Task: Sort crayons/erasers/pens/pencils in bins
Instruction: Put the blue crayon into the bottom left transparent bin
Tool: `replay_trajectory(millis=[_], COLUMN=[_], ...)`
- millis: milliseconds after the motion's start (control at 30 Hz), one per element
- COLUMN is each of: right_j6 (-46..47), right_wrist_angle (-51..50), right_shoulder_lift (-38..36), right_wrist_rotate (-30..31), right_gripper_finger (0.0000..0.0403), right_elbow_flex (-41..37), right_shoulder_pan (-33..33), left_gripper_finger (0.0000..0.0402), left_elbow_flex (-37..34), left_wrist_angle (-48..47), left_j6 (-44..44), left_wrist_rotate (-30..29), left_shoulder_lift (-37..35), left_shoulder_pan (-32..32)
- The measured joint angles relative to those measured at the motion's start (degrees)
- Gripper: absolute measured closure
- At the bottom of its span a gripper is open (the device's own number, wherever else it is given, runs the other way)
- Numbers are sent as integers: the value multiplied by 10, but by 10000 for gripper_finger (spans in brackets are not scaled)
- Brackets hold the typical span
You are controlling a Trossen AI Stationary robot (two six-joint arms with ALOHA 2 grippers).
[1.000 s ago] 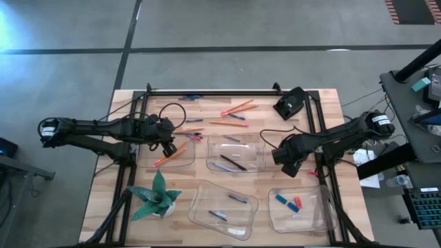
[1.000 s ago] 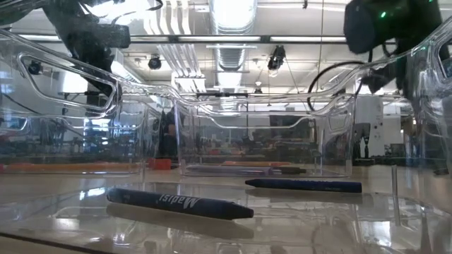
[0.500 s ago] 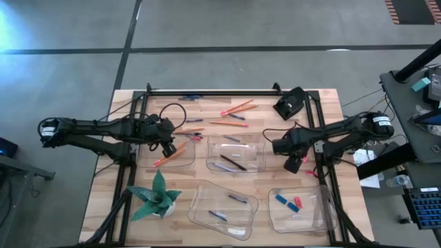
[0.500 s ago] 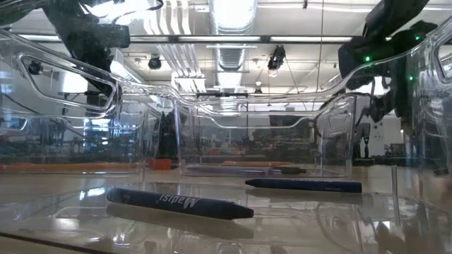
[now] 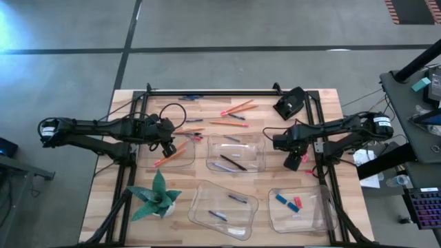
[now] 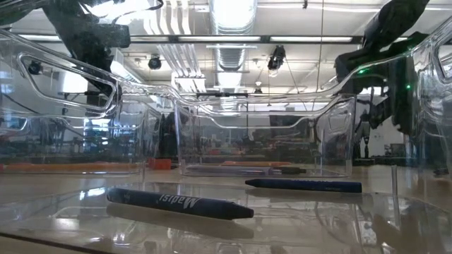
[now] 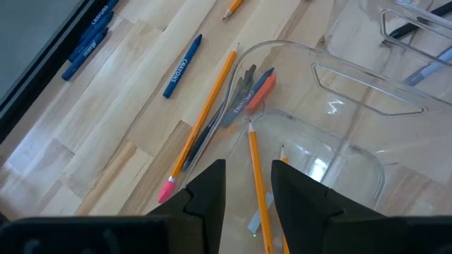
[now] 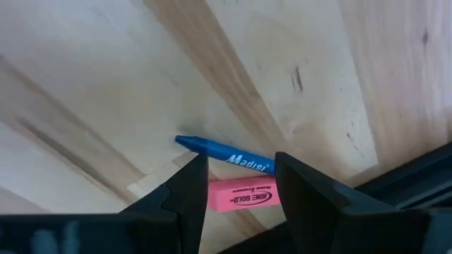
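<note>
My right gripper (image 5: pixel 293 161) (image 8: pixel 240 159) points down, open, just above a pink eraser (image 8: pixel 240 194) and a blue crayon (image 8: pixel 224 155) that lie on the wood beside the right rail; it touches neither. My left gripper (image 5: pixel 169 146) (image 7: pixel 248 164) hangs open over the left bin (image 5: pixel 180 164), where orange pencils (image 7: pixel 258 180) lie flat. Another pencil (image 7: pixel 206 116) lies outside that bin's rim. A blue and a red eraser (image 5: pixel 289 202) lie in the near right bin (image 5: pixel 318 219). More pencils (image 5: pixel 238 108) lie on the table at the far side.
A middle bin (image 5: pixel 256 141) holds dark pens, and a near middle bin (image 5: pixel 200 207) holds blue crayons (image 6: pixel 176 203). A green paper plant (image 5: pixel 157 196) stands at the near left. A black device (image 5: pixel 289 103) sits at the far right. Metal rails (image 5: pixel 322 172) flank the table.
My right gripper has sunk toward the table and shifted a little toward the far edge, its wrist rolling as the arm swung. Its fingers have stayed open.
</note>
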Motion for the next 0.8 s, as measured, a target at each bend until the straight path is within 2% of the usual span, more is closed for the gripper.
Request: replay_trajectory(millis=[367, 667, 800], right_j6=[-11, -18, -13], right_wrist_angle=[23, 24, 20], right_shoulder_lift=[9, 112, 132], right_wrist_rotate=[-19, -10, -7], right_gripper_finger=[265, 266, 267], right_elbow_flex=[-2, 4, 15], right_shoulder_pan=[0, 1, 1], left_gripper_finger=[301, 301, 301], left_elbow_flex=[0, 0, 0], left_wrist_angle=[-1, -2, -2], left_j6=[0, 0, 0], left_wrist_rotate=[0, 0, 0], left_shoulder_lift=[0, 0, 0], left_shoulder_pan=[0, 0, 0])
